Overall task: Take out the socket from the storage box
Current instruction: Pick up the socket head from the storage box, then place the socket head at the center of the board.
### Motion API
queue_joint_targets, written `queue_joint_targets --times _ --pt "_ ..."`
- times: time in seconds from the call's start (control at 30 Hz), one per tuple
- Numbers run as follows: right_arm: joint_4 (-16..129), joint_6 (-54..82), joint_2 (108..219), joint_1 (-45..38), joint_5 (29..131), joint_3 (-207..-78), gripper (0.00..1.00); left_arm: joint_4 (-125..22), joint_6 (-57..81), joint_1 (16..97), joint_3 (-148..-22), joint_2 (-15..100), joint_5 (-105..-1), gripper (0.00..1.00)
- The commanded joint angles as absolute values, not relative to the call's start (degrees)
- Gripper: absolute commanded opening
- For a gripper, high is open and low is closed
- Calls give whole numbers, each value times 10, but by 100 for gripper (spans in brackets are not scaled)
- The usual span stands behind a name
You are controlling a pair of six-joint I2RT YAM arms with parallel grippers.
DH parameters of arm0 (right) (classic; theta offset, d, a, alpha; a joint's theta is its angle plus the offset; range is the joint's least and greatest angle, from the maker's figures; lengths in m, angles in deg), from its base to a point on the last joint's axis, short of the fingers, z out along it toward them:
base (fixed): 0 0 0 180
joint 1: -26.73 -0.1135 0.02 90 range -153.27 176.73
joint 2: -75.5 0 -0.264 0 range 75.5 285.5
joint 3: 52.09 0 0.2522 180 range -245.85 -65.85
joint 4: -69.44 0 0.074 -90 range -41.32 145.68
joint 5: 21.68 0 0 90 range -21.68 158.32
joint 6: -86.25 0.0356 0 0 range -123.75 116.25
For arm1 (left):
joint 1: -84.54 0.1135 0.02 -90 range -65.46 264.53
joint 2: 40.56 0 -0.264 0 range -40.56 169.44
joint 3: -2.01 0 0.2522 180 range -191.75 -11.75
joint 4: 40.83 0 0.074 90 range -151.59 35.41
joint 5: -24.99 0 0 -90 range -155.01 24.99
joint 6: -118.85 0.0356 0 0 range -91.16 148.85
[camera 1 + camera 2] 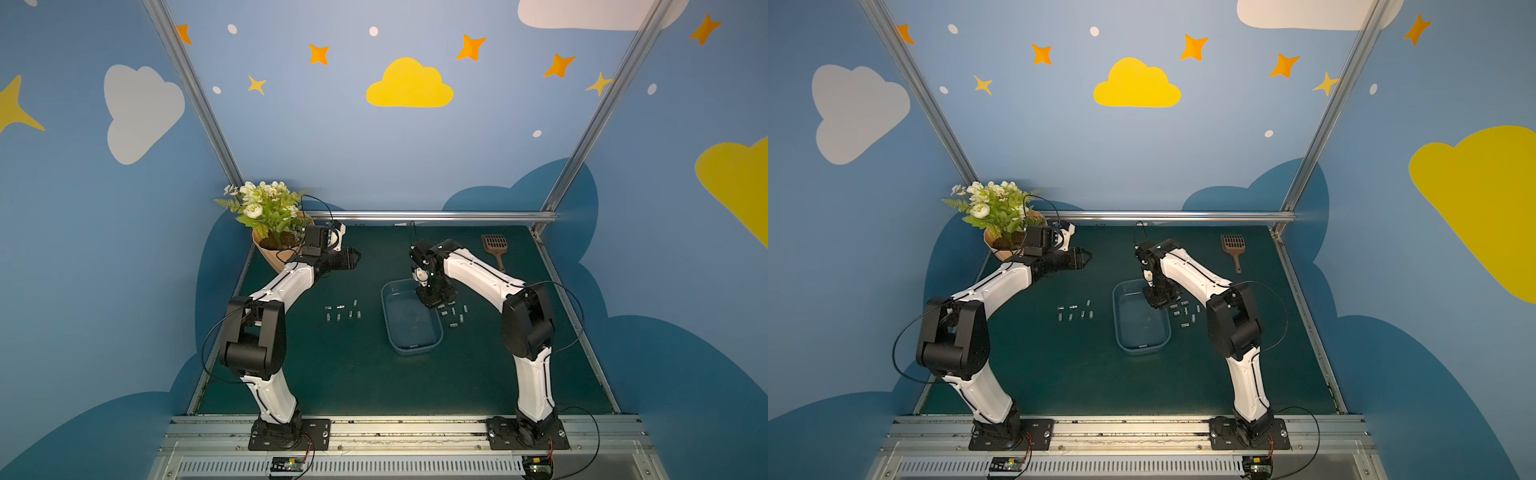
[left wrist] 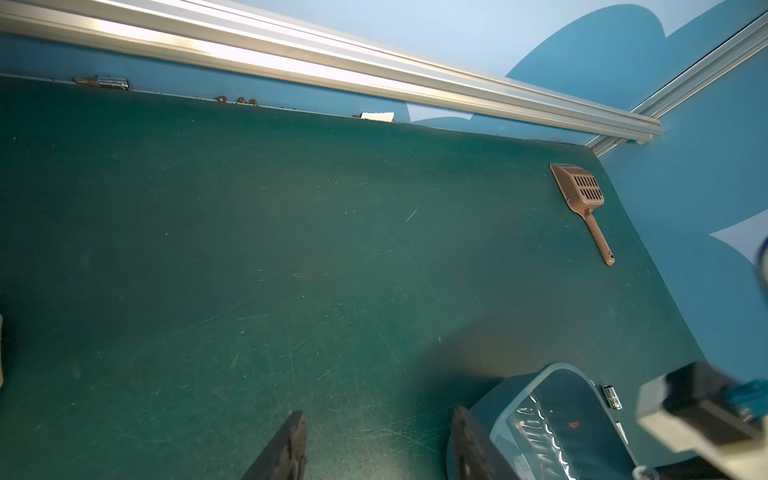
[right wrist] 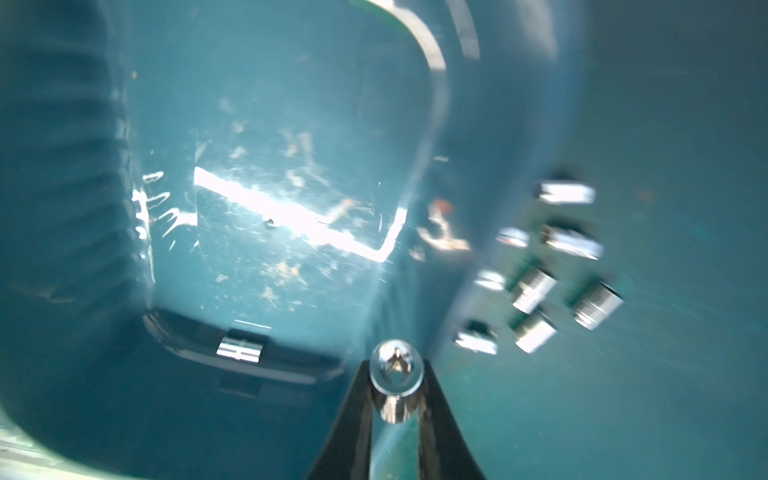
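The socket (image 3: 397,374) is pinched upright between the two dark fingers of the right gripper (image 3: 397,370), its open end facing the wrist camera. The jaws are narrow, closed on its sides. It hangs at the far right corner of the box (image 1: 386,320), about over the rim, but the wrist picture is too blurred to tell whether it is inside or just outside the wall. In both top views the gripper's own body hides the socket completely (image 1: 1156,299).

The box lies flat near the middle of the table (image 1: 316,374). A small shiny patch (image 3: 241,347) sits at its near end wall; I cannot tell if it is a socket or part of the box.

Just beside the box's right wall lies a cluster of loose sockets (image 1: 455,316), smeared in the wrist view (image 3: 536,291). A second cluster (image 1: 343,311) lies well to the left of the box.

The left gripper (image 1: 353,257) hangs above the table in front of the flowerpot (image 1: 270,255), its jaws apart with only bare table between them (image 2: 379,413); just the fingertips show, cut off by the frame edge. A brown scoop (image 1: 494,247) lies at the far right.
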State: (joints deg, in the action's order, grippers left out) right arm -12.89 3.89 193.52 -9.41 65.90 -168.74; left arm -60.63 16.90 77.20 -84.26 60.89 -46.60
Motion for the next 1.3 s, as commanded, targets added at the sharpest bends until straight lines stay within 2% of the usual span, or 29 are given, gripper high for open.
queue_joint_targets --times 0.0,0.5,0.77,1.27 --pt "-140 56 1909 -71 662 -1674 18 -611 172 777 -846 601 -464 57" --pt "-143 61 1957 15 661 -1678 18 -623 177 777 -854 607 -442 57" --pt "-145 68 2012 58 662 -1730 18 -640 186 776 -847 599 -408 57" --pt "-153 61 2087 71 666 -1779 18 -698 241 750 -856 581 -376 57"
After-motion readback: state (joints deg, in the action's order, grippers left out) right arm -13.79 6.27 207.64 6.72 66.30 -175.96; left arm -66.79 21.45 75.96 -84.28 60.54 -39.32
